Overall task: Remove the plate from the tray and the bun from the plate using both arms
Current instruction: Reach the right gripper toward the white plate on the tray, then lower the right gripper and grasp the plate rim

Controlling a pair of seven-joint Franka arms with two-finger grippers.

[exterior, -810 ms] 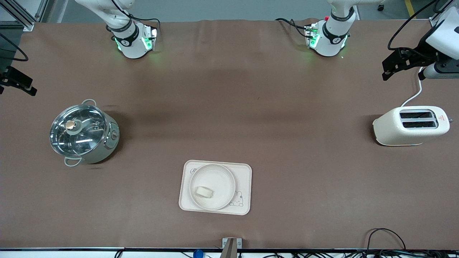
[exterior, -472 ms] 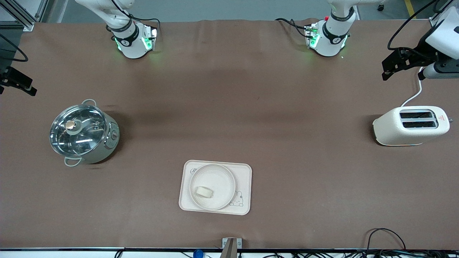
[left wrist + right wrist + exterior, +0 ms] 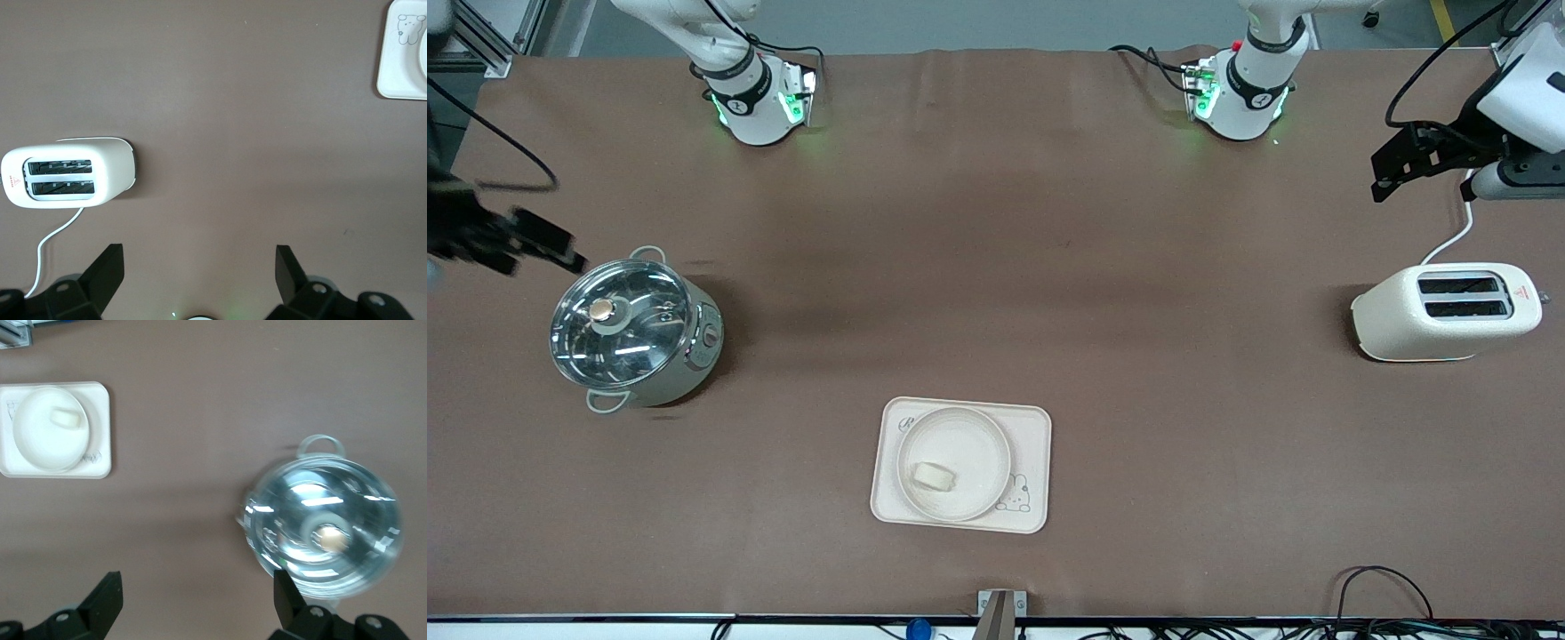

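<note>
The round cream plate (image 3: 960, 440) sits on the rectangular cream tray (image 3: 1033, 444) near the front edge of the table, midway between the arms. The small pale bun (image 3: 934, 476) lies inside the plate. Both also show in the right wrist view: plate (image 3: 37, 443) and bun (image 3: 67, 419). My right gripper (image 3: 543, 244) hangs open and empty over the table beside the pot; its wrist view shows the jaws (image 3: 197, 593) spread wide. My left gripper (image 3: 1387, 173) is open and empty, up over the table beside the toaster, jaws (image 3: 199, 267) wide apart.
A steel pot with a glass lid (image 3: 633, 331) stands toward the right arm's end. A white toaster (image 3: 1445, 311) with its cord stands toward the left arm's end. Brown cloth covers the table. Cables lie along the front edge.
My right gripper has swung in from the table's end to just beside the pot. The left gripper has shifted only slightly. Plate, bun and tray have not moved.
</note>
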